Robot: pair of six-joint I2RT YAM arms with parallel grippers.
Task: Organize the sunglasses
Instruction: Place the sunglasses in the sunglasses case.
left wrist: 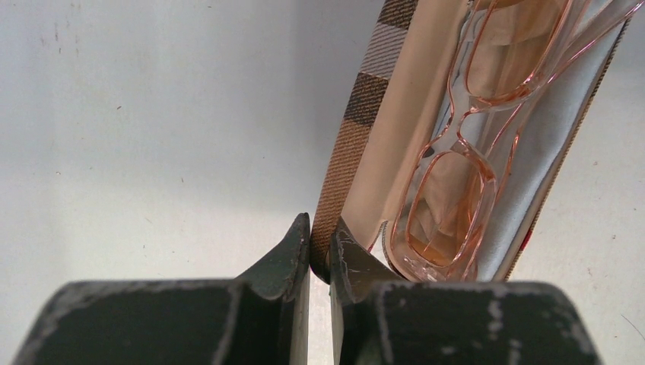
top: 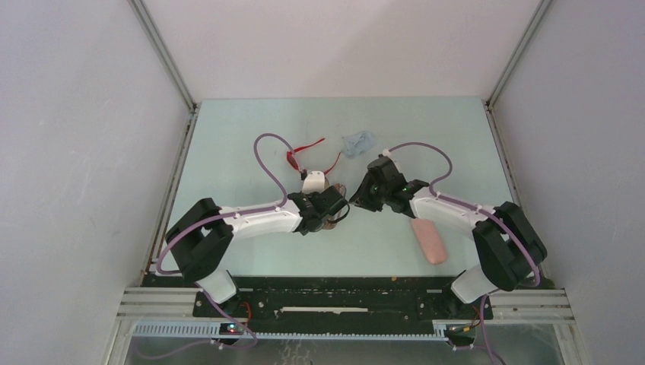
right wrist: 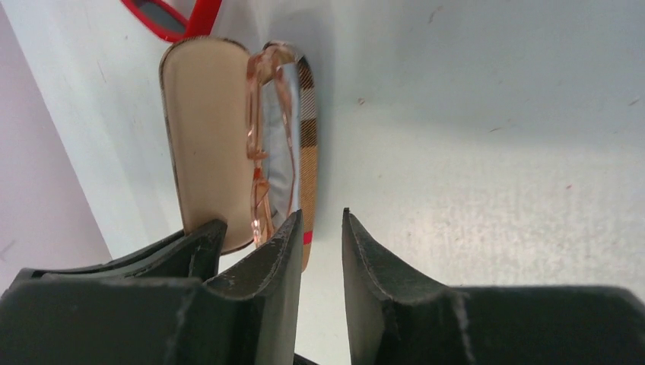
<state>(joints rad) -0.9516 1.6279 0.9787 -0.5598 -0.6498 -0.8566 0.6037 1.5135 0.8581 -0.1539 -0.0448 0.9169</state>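
**A:** ok, what do the sunglasses look like and where are they?

**B:** The slim orange-tinted pair [left wrist: 459, 148] has a thin, see-through peachy frame. It's folded and lying inside the open plaid case [left wrist: 357, 114] on the pale lining, about mid-table. The red pair [top: 293, 158] is chunky bright plastic with its arms spread. It sits bare on the table [top: 251, 122] just past the case.

**A:** and the grippers?

**B:** The left gripper [left wrist: 319, 228] is pinched tight on the edge of the case's lid, so the lid stands up. The right gripper [right wrist: 319, 217] has its jaws apart with nothing between them, only bare table. One finger [right wrist: 270, 258] is right up against the case's near end. I can't tell if it actually touches.

**A:** do the views differ much?

**B:** Yeah. From the top the arms cover the case almost completely, so you can't see the orange pair there. That view does give you the pink case [top: 428, 239] off to the right and a pale blue cloth [top: 357, 142] near the red pair. The left wrist shows the lenses and lining up close. The right wrist shows the open case along its full length, with a corner of the red frame behind it.
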